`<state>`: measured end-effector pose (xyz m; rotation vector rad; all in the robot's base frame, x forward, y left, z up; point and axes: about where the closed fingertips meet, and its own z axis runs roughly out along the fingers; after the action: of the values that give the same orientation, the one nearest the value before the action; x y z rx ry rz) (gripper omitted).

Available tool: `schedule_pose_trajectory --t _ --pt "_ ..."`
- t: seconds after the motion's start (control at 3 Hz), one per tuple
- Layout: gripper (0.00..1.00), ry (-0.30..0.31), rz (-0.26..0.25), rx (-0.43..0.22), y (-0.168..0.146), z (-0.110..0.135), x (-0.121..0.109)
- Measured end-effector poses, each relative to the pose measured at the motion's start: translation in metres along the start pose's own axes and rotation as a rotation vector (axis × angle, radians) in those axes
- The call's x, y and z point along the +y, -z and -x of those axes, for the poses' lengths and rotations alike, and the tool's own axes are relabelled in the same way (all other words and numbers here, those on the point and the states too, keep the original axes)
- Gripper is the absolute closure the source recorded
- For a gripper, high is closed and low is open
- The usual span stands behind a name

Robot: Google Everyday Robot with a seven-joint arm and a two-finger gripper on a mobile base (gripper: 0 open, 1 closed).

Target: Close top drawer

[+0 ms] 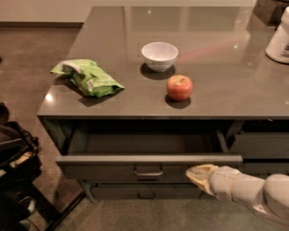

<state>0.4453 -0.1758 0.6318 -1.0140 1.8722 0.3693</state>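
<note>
I see a glossy grey-brown stone counter [216, 54] catching small light spots, dull brown floor [36, 49] at left and a pale wall strip [45, 9] behind. The pincer [193, 173] sits low right.

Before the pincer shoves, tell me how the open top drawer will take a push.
The top drawer shows nothing inside, so it probably slides lightly. Its flat front looks rigid and should not flex. The pincer sits at the front, right of the handle, off centre; on so wide a drawer that push may skew it slightly.
</note>
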Motion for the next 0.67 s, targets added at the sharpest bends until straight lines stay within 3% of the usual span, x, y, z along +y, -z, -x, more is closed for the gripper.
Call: schedule_pose_trajectory --t 0.33,0.67 --pt "1.00 0.000 0.000 0.000 0.001 0.000 0.001" --pt "1.00 0.086 -0.074 -0.018 -0.016 0.034 -0.028"
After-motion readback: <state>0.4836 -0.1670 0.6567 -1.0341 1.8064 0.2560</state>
